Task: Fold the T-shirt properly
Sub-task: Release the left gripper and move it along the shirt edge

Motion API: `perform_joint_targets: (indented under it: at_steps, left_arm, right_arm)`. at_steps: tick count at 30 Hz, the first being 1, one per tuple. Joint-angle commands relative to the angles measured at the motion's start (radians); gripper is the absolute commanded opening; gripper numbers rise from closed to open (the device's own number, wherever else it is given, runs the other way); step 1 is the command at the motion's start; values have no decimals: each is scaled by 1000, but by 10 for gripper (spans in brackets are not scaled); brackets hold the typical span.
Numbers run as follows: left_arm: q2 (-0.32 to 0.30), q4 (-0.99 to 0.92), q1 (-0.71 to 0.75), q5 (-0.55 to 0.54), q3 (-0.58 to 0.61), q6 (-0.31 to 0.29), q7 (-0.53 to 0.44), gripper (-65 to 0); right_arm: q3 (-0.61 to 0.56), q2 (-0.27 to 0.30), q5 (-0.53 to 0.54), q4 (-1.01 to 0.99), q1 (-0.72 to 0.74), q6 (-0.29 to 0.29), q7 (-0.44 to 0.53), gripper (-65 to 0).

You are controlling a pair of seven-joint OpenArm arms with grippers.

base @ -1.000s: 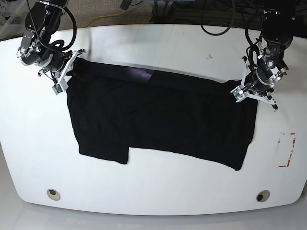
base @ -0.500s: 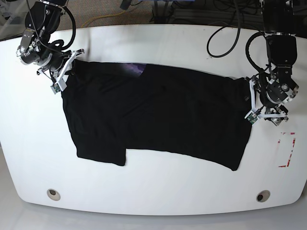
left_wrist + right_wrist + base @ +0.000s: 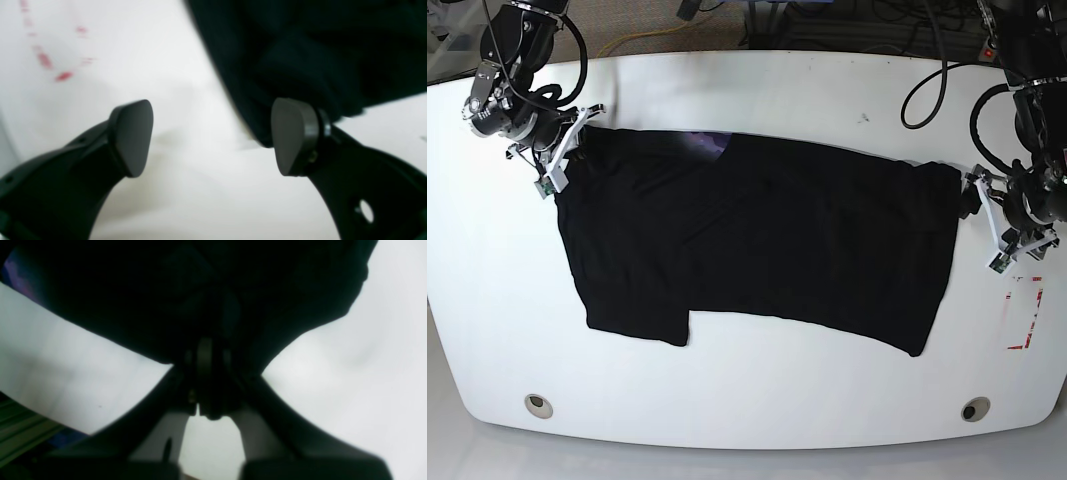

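The black T-shirt (image 3: pixel 767 240) lies spread flat across the white table (image 3: pixel 757 90), with a purple print (image 3: pixel 710 148) showing at its far edge. At its right edge my left gripper (image 3: pixel 982 228) stands open just off the cloth. In the left wrist view the left gripper (image 3: pixel 211 138) holds nothing, and its right pad (image 3: pixel 293 136) is beside the T-shirt's (image 3: pixel 300 50) hem. My right gripper (image 3: pixel 570 150) is shut on the shirt's far left corner. The right wrist view shows the right gripper (image 3: pixel 208 363) pinching the black T-shirt (image 3: pixel 200 290).
Red tape marks (image 3: pixel 1025 315) sit on the table right of the shirt and show blurred in the left wrist view as red tape marks (image 3: pixel 63 76). Two round holes (image 3: pixel 539 405) (image 3: pixel 974 409) lie near the front edge. Cables hang behind the table.
My left gripper has opened, let go of the shirt's right corner and drawn away to the right. The right gripper has stayed shut on the left corner.
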Motion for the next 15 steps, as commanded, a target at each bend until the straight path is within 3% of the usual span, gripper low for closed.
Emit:
perform_joint_targets:
  at_steps: [1,6,11,15]
  left_arm:
    - [8,13,13,30,-7,2,-47,-132]
    - [43,10,76,61,-24,2,-160,-132]
    - [100,-67,54,58,-27,2,-168,-132]
    - [103,-136,8,56,-27,2,-168,-132]
  right_arm:
    - [5,19,10,15,8,-1,14,-650]
    - [3,19,10,15,8,-1,14,-650]
    - [3,19,10,15,8,-1,14,-650]
    - [0,17,10,15,8,-1,14,-650]
